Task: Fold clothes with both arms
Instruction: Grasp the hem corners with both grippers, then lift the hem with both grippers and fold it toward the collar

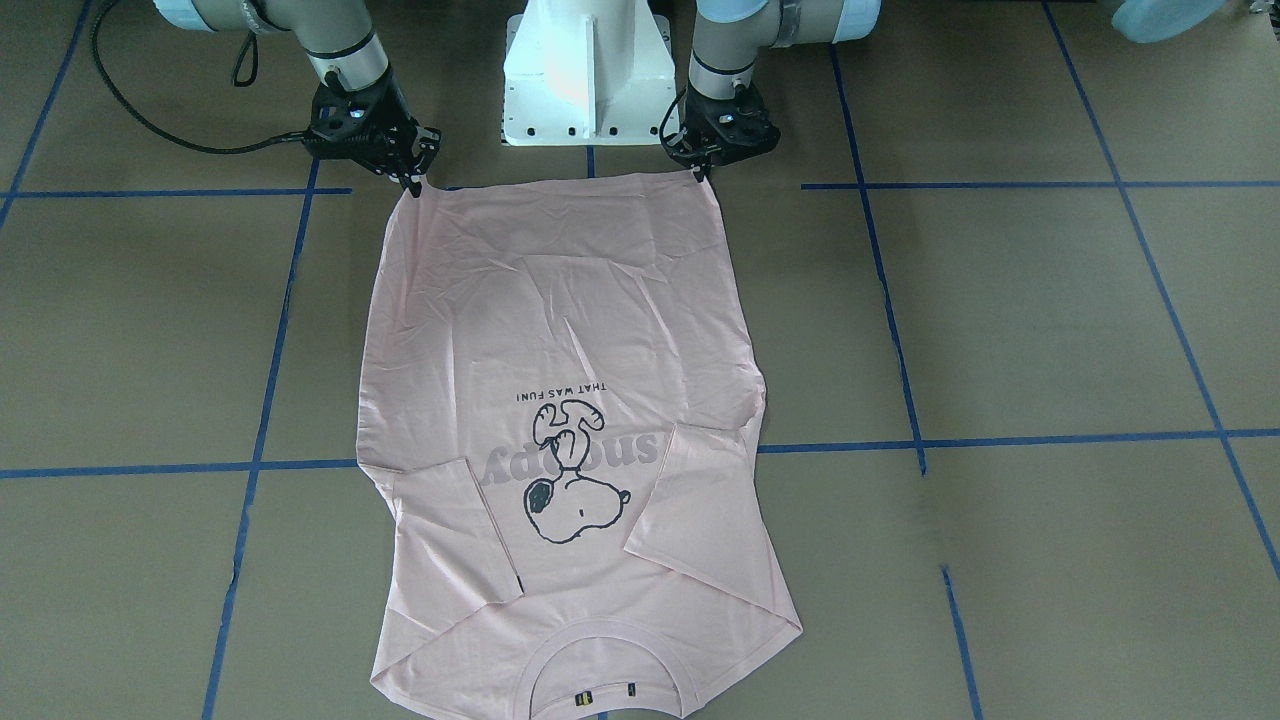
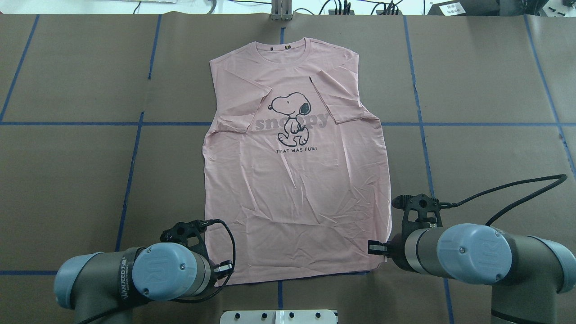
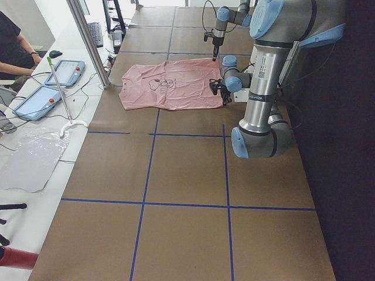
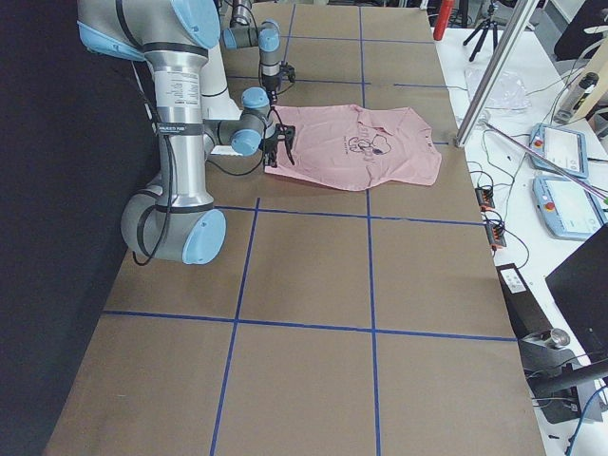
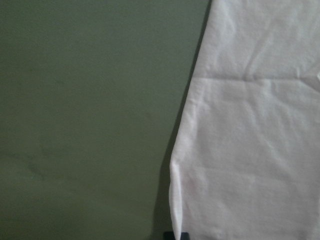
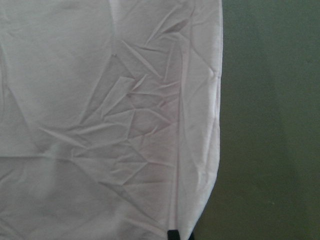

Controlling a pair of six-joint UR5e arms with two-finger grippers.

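T-shirt (image 2: 297, 180) flat on surface (image 2: 67, 171), print up, frame centre. Left hand (image 1: 700, 172) and right hand (image 1: 413, 183) each clamped on corner of hem (image 2: 292, 274). Lift evenly, keep hem taut, carry toward collar (image 2: 288, 45).

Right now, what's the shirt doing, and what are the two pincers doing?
T-shirt: lying flat, front up, lightly creased, bottom not yet folded over.
Sleeves: both folded inward over the front.
Left pincer: shut on one bottom corner of the T-shirt.
Right pincer: shut on the other bottom corner.
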